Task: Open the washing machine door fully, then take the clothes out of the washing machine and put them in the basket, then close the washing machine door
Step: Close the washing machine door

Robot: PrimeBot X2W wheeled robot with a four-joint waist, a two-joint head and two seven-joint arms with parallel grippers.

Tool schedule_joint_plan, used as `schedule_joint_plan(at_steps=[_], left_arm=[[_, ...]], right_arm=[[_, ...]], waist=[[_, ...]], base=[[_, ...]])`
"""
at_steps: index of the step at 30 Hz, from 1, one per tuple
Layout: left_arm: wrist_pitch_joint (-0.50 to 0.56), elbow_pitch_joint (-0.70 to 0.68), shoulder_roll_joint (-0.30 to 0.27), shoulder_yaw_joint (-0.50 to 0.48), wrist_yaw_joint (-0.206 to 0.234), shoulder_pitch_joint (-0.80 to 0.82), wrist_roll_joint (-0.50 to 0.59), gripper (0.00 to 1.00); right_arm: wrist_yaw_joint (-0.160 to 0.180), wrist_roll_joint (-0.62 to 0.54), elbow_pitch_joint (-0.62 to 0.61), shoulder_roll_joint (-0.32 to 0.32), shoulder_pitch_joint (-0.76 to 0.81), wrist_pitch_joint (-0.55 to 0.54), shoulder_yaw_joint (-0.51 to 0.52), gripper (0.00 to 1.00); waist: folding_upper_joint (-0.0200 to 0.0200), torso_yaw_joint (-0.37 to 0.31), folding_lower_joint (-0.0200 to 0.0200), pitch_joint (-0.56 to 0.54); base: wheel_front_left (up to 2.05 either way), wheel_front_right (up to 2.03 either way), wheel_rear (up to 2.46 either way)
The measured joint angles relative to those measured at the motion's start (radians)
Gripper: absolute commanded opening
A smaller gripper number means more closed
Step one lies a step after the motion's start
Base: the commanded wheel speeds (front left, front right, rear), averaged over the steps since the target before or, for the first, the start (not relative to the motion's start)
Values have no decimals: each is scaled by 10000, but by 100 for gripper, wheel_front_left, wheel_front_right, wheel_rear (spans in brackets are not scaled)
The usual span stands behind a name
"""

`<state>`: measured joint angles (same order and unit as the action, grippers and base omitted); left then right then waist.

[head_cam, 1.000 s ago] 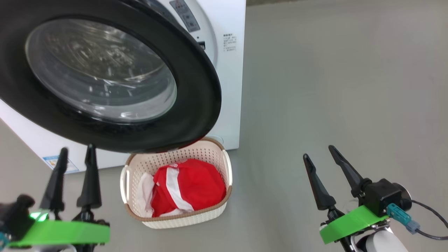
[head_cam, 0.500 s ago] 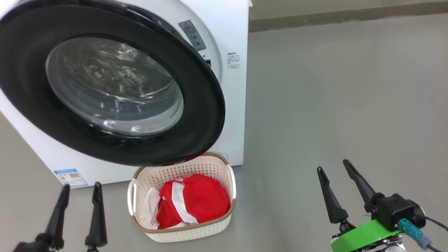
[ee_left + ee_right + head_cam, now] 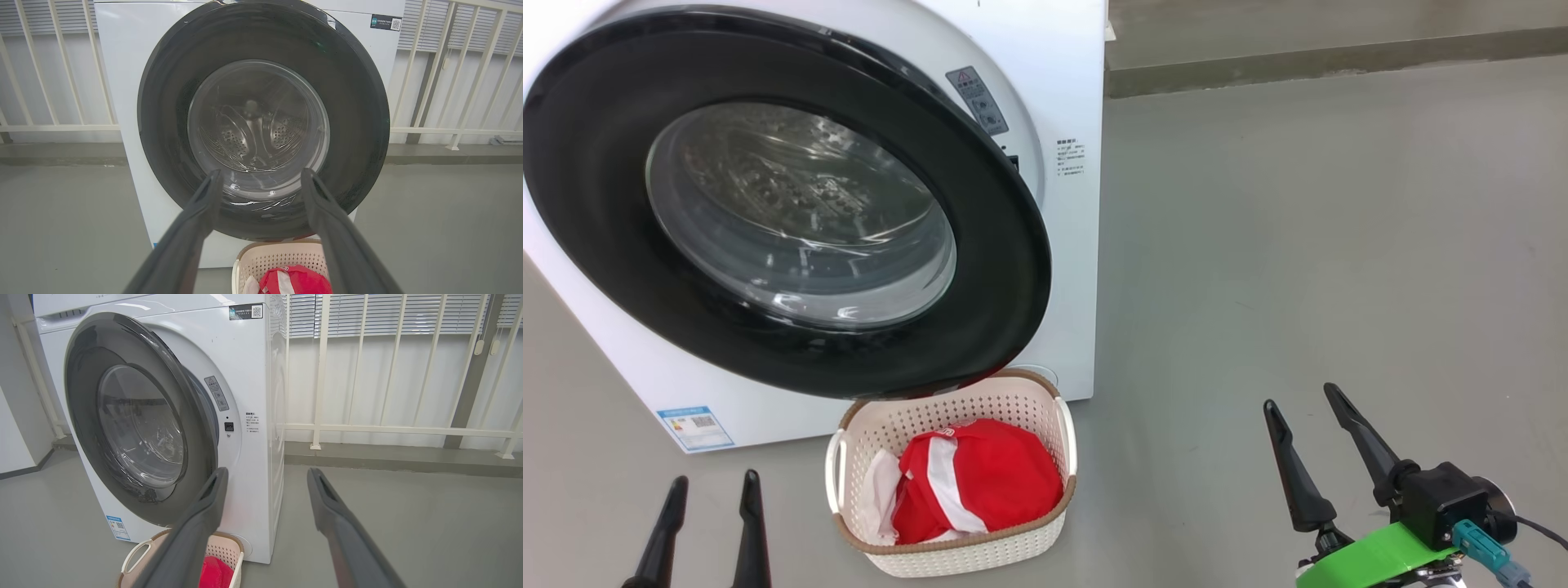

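The white washing machine (image 3: 1070, 245) stands at the left. Its door (image 3: 596, 204), black-rimmed with a glass bowl, hangs partly ajar, its right edge standing off the front (image 3: 192, 428). Below the door's lower edge the cream basket (image 3: 1021, 535) sits on the floor, holding red-and-white clothes (image 3: 996, 482). My left gripper (image 3: 715, 486) is open and empty, left of the basket. In its wrist view it (image 3: 261, 173) faces the door (image 3: 163, 122). My right gripper (image 3: 1298, 398) is open and empty over bare floor, well right of the basket; it (image 3: 267, 471) points past the machine's right front corner (image 3: 253, 375).
Grey floor (image 3: 1298, 204) spreads to the right of the machine. A white railing (image 3: 367, 428) on a low kerb with blinds behind it closes off the back. A white wall or panel (image 3: 12, 428) stands to the machine's left.
The head camera has tilted up, so the whole picture slid down. My left gripper has drawn back lower in view than the scene's shift. Both grippers stay open; door and basket unchanged.
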<state>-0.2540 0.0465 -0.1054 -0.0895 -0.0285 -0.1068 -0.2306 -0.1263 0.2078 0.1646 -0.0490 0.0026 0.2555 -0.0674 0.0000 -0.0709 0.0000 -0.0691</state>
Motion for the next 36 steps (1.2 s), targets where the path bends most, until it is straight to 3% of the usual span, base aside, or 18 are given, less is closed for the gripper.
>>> schedule_joint_plan(at_steps=[11,13,14,15,17,19,27,36], left_arm=[[0,209,261,-347,-247,3,307,100],[0,209,276,-380,-249,6,328,100],[0,205,295,-383,-251,11,366,100],[0,201,318,-387,-259,12,380,100],[0,173,355,-389,-267,15,380,100],[0,107,366,-380,-337,26,382,100],[0,-230,527,-144,-355,121,380,100],[0,-420,571,301,-430,549,380,100]], right_arm=[[0,-167,88,4,6,0,-194,100],[0,-249,213,0,-3,0,-328,73],[0,-247,276,4,-14,0,-397,39],[0,-247,322,13,-34,0,-431,25],[0,-263,395,13,-116,0,-435,18],[0,-313,495,8,-268,0,-516,0],[-10,-332,1210,-25,-1662,0,-1292,0],[-10,44,3089,-54,-3372,-2,-2065,0]], waist=[[0,80,0,87],[0,107,0,102],[0,127,0,111],[0,151,0,121],[0,202,0,145],[0,267,0,190],[0,606,0,507],[0,1337,0,807]], base=[[0,0,0],[0,0,0],[0,0,0],[0,0,0],[0,0,0],[0,0,0],[0,0,0],[0,0,0]])
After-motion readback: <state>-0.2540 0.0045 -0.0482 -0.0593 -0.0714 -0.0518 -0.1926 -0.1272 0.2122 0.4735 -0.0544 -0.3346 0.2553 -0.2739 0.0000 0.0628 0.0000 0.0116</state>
